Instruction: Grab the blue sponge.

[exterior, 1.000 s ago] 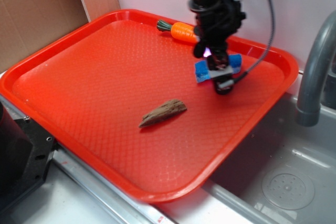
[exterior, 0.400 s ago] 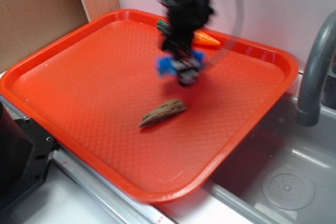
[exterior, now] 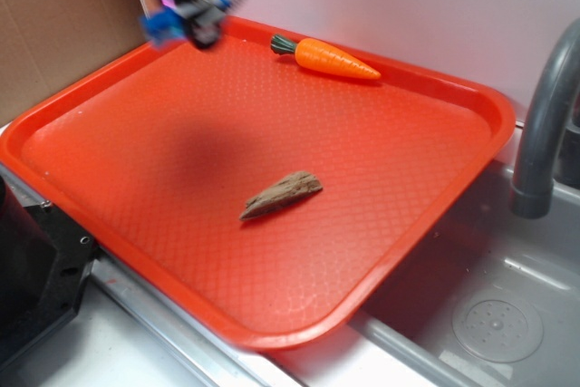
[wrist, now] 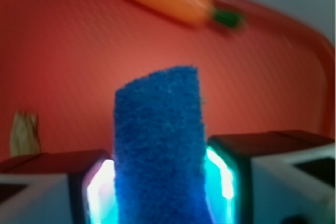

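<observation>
Exterior view: the gripper (exterior: 186, 23) holds the sponge (exterior: 161, 26) in the air at the upper left of the frame, above the far left corner of the tray (exterior: 471, 97).

Wrist view: the sponge (wrist: 160, 145) stands upright in the middle of the frame, clamped between the two fingers (wrist: 236, 166), which press on its left and right sides with a cyan glow at each contact. In the exterior view the gripper and sponge are motion-blurred, and a soft dark shadow lies on the tray left of centre. The carrot (exterior: 331, 58) lies near the tray's far rim, upper centre, its green end pointing left. The brown wedge (exterior: 282, 195) lies near the middle of the tray, well apart from the carrot. A grey tap (exterior: 544, 124) rises at the right edge over a sink (exterior: 494, 314).
</observation>
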`<state>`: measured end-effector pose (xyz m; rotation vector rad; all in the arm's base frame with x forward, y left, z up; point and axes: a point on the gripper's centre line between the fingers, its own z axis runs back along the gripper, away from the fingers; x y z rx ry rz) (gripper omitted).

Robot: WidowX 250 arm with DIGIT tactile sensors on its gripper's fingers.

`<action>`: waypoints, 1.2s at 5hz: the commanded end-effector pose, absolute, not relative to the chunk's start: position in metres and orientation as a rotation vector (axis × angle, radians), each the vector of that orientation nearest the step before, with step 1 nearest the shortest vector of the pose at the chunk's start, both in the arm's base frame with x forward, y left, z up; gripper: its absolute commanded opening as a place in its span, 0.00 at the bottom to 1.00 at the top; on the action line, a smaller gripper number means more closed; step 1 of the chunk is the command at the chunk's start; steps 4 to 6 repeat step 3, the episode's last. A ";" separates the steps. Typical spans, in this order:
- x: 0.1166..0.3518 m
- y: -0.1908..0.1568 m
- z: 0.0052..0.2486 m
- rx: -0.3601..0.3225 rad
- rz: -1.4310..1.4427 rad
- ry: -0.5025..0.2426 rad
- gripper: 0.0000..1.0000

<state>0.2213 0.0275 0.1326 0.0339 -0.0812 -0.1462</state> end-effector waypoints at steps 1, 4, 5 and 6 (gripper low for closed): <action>0.175 0.021 0.184 0.067 0.031 -0.136 0.00; 0.174 0.019 0.182 0.121 0.093 -0.158 0.00; 0.174 0.019 0.182 0.121 0.093 -0.158 0.00; 0.174 0.019 0.182 0.121 0.093 -0.158 0.00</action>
